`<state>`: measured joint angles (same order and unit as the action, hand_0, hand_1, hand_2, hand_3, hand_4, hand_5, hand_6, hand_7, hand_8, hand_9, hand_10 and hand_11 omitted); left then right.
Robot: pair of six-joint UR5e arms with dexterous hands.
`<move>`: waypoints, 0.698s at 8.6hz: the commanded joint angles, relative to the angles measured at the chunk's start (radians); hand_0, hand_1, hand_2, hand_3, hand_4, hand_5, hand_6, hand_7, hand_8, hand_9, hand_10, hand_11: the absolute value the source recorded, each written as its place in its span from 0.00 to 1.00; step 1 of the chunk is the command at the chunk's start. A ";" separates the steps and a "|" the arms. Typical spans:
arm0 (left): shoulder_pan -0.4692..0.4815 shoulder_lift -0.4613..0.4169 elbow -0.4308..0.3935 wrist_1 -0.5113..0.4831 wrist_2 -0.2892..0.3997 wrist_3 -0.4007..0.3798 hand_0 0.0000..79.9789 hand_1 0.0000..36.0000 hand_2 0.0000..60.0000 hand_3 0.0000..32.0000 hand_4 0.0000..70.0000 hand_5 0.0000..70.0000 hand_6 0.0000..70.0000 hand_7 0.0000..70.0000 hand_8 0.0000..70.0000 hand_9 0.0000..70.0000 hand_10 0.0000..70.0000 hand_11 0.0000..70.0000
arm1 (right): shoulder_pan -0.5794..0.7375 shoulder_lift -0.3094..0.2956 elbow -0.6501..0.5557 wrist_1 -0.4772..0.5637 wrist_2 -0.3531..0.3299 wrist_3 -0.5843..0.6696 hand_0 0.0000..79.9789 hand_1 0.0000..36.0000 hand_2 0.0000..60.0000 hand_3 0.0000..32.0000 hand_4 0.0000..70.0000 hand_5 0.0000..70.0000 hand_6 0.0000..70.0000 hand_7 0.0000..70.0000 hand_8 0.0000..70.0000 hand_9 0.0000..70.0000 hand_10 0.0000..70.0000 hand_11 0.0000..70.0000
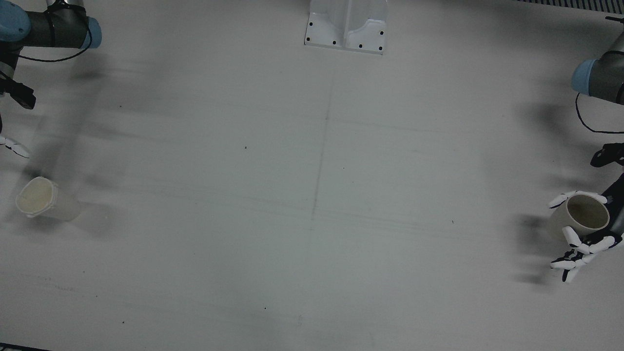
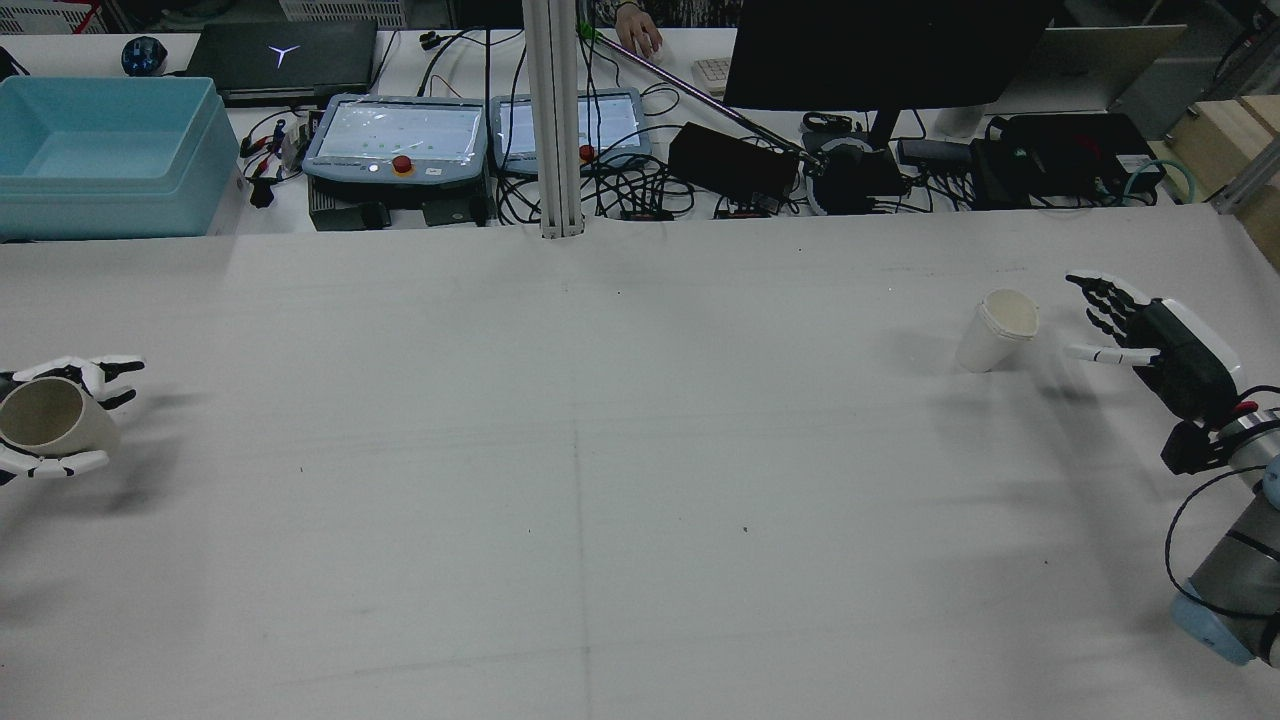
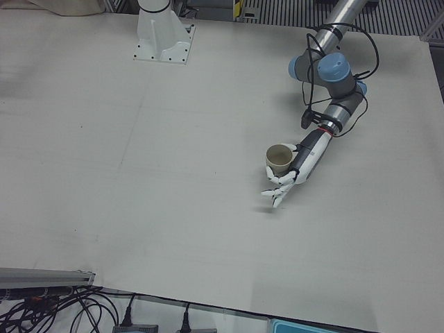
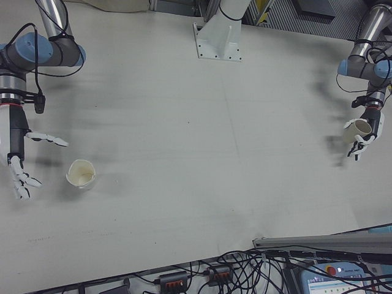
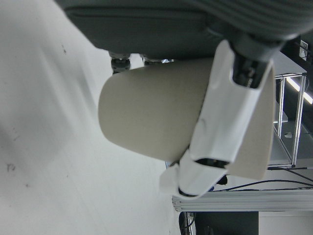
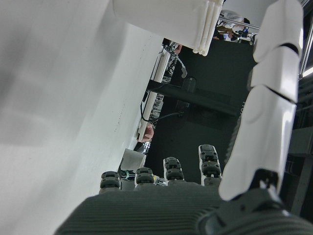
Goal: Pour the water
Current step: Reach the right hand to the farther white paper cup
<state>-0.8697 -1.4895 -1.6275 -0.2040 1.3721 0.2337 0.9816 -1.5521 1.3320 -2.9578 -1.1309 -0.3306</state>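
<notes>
At nine o'clock in the rear view, the left hand (image 2: 60, 420) clasps a beige paper cup (image 2: 45, 415) off the table. At three o'clock stands a white paper cup (image 2: 995, 330); the right hand (image 2: 1150, 340), fingers spread, empty, waits beside it. Likely light and crushable; grasp mid-wall gently.

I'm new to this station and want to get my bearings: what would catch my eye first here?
Two paper cups far apart at opposite ends of the table. The left hand holds a beige cup lifted at the table's left end. At the other end a white cup stands alone, with the open right hand beside it and not touching.
</notes>
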 commanded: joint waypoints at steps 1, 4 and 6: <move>0.000 0.000 0.000 -0.014 -0.001 -0.004 0.92 0.94 0.86 0.00 0.96 1.00 0.17 0.35 0.06 0.06 0.10 0.17 | -0.032 0.073 -0.004 -0.079 -0.001 -0.085 0.68 0.60 0.21 0.00 0.06 0.37 0.11 0.19 0.07 0.09 0.05 0.10; 0.000 0.000 0.000 -0.014 -0.001 -0.016 0.93 0.95 0.87 0.00 0.94 1.00 0.17 0.35 0.06 0.05 0.09 0.17 | -0.057 0.078 -0.005 -0.102 -0.001 -0.116 0.69 0.62 0.21 0.00 0.07 0.45 0.11 0.21 0.07 0.10 0.06 0.12; 0.000 0.005 0.000 -0.023 -0.001 -0.016 0.89 0.93 0.85 0.00 0.91 1.00 0.16 0.34 0.06 0.05 0.09 0.16 | -0.077 0.101 -0.005 -0.125 -0.001 -0.146 0.69 0.62 0.21 0.00 0.06 0.41 0.11 0.20 0.07 0.10 0.06 0.12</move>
<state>-0.8704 -1.4895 -1.6275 -0.2184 1.3714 0.2188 0.9254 -1.4727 1.3273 -3.0580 -1.1321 -0.4428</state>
